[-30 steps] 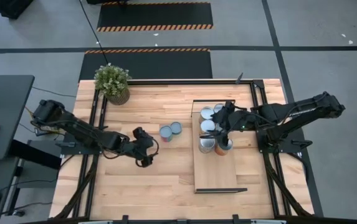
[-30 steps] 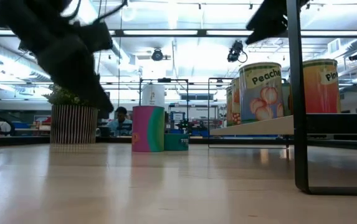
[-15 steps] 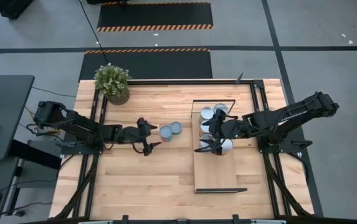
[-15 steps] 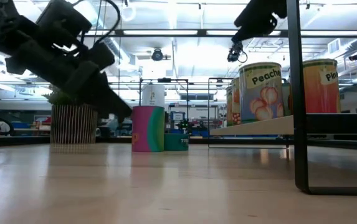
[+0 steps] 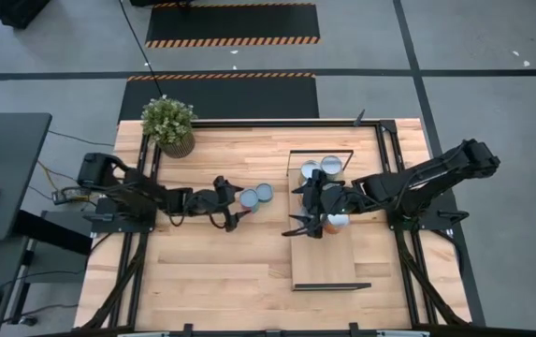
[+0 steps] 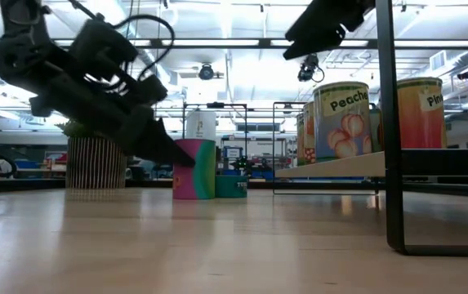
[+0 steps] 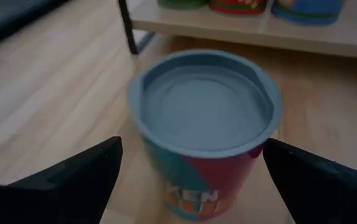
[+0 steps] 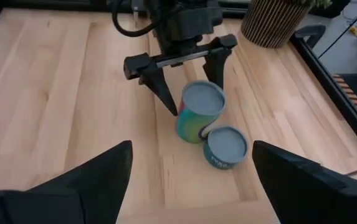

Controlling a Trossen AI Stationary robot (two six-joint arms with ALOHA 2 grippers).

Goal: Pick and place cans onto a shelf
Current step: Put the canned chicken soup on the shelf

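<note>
- The shelf [image 5: 322, 257] stands on the right half of the table [image 5: 211, 290], raised on its black frame; several cans [image 5: 311, 170] already sit at its far end, and the near end is bare board.
- Your left gripper [image 5: 233, 200] is down at the table's middle, fingers spread wide on either side of the tall pink-and-teal can [image 8: 197, 112], not yet touching it.
- Your right gripper [image 5: 304, 212] hovers over the shelf's inner edge, fingers wide apart and holding nothing.
- That tall can is rigid and likely moderately heavy if full; its smooth label may slip, so grip the straight sides at mid-height, not the rim.
- The short teal can [image 8: 226, 148] stands just beside it, so watch your finger on that side.
</note>
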